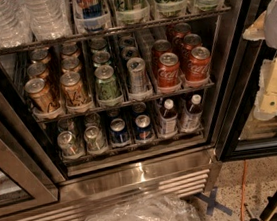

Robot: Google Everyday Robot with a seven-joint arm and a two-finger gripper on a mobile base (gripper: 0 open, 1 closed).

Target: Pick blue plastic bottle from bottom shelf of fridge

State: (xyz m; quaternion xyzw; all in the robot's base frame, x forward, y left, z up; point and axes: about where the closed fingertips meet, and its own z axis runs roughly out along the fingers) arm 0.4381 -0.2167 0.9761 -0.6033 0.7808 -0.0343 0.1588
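On the bottom shelf [133, 151] of the fridge [136, 175], right-side lanes, the blue plastic bottle [168, 119] stands upright w/ a similar bottle [191, 112] just beside it. Blue cans [143, 127] sit on its other side. Tool [270, 23] at upper right edge, outside the shelves, well apart from the bottle; released or clenched, can't tell.

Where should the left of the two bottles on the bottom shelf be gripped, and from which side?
Round its labelled body, probably, straight in from the open front. The bottle stands upright at the front of the shelf, a rack close above its cap, a can and second bottle flanking it closely. The gripper is at the upper right edge, outside the fridge.
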